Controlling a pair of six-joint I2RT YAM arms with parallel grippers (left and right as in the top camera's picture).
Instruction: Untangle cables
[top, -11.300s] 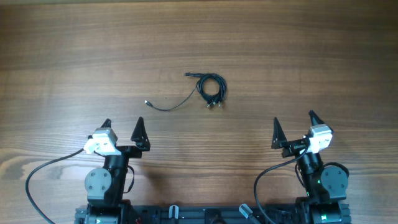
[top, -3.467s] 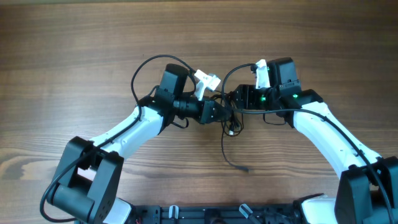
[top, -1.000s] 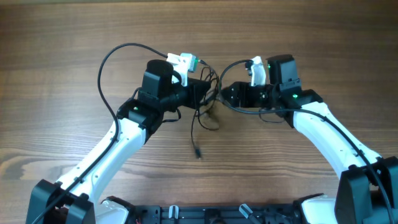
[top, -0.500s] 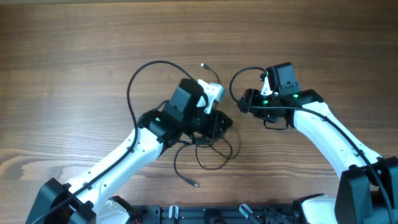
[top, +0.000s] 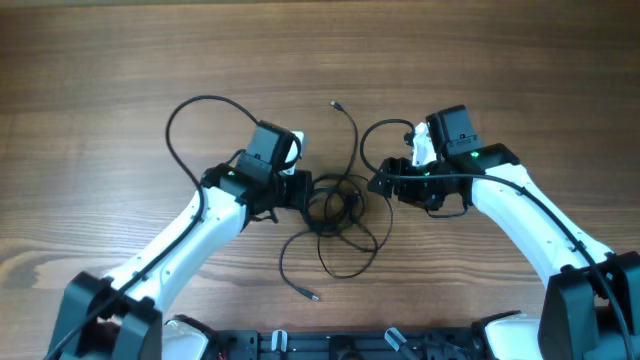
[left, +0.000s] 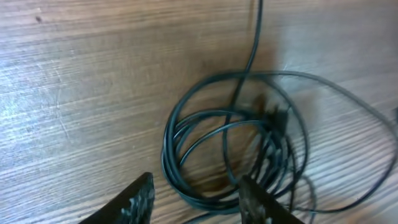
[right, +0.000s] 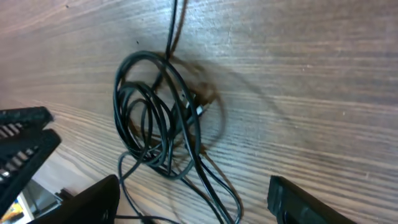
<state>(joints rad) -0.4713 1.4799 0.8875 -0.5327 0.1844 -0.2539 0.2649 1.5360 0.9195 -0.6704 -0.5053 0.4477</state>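
The cables (top: 332, 208) lie on the wooden table as a tangled coil of thin black cords. One loose end (top: 333, 103) reaches toward the far side, and a plug end (top: 315, 297) lies toward the near edge. My left gripper (top: 306, 192) is open at the coil's left side. In the left wrist view the cables (left: 169, 146) sit just ahead of the left gripper (left: 199, 202), with their near edge between the spread fingers (left: 140, 200). My right gripper (top: 380, 186) is open at the coil's right side. In the right wrist view, loops of the cables (right: 180, 99) trail between the wide-apart jaws of the right gripper (right: 196, 205).
A thick black arm wire (top: 185, 125) arcs left of the left wrist. Another arm wire (top: 370, 145) curls beside the right wrist. The robot base (top: 320, 345) lines the table's near edge.
My left gripper has opened and let go of the cables, which now lie spread on the table. The left arm has drawn back to the left. The right gripper has closed a little.
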